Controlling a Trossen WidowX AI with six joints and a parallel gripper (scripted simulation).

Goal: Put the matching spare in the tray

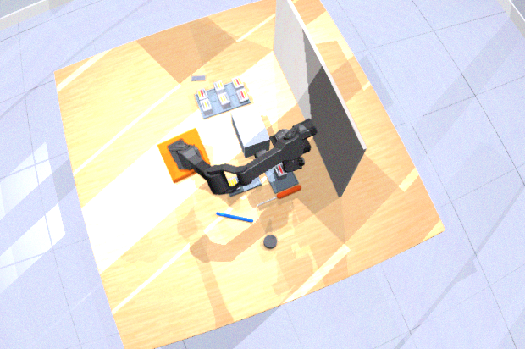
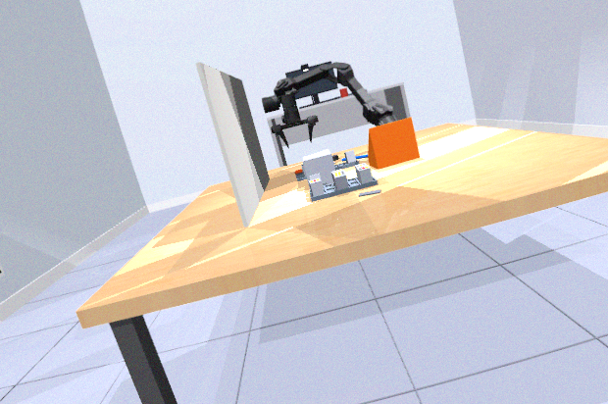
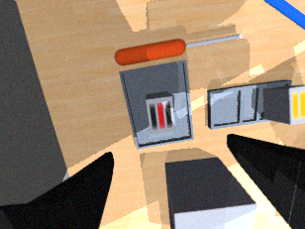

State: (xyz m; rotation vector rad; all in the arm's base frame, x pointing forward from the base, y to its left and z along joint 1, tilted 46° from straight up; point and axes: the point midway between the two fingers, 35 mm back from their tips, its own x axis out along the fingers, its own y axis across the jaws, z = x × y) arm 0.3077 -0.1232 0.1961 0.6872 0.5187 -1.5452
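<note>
The small grey spare block with a black-red-black striped label (image 3: pixel 159 112) is seen resting inside the shallow grey square tray (image 3: pixel 134 90), near the middle of the tray's floor, with bare tray floor visible on every side of it. No part of the block is touched by the arm. The black parallel-jaw gripper (image 3: pixel 168 168) is held above the tray with its two fingers spread wide apart, and nothing is held between them; in the exterior view the gripper (image 2: pixel 293 129) is seen raised well above the table.

Just beyond the tray's far edge, a screwdriver with an orange handle and a thin metal shaft (image 3: pixel 150 52) is laid on the wooden table top (image 1: pixel 127 81). Beside the tray, a second grey holder (image 3: pixel 233 105) is seen, with a yellow-marked block (image 3: pixel 292 104) at its end. A pale grey box-shaped mounted unit (image 1: pixel 250 132) stands near the tray, and a tall grey upright panel (image 1: pixel 316 94) stands on the unit's other side. Further off, a grey rack of small labelled spare blocks (image 1: pixel 223 96) is set on the table. A blue pen (image 1: pixel 234 217) and a dark round disc (image 1: pixel 270 241) lie apart from the tray. The arm is mounted on an orange base (image 1: pixel 193 136).
</note>
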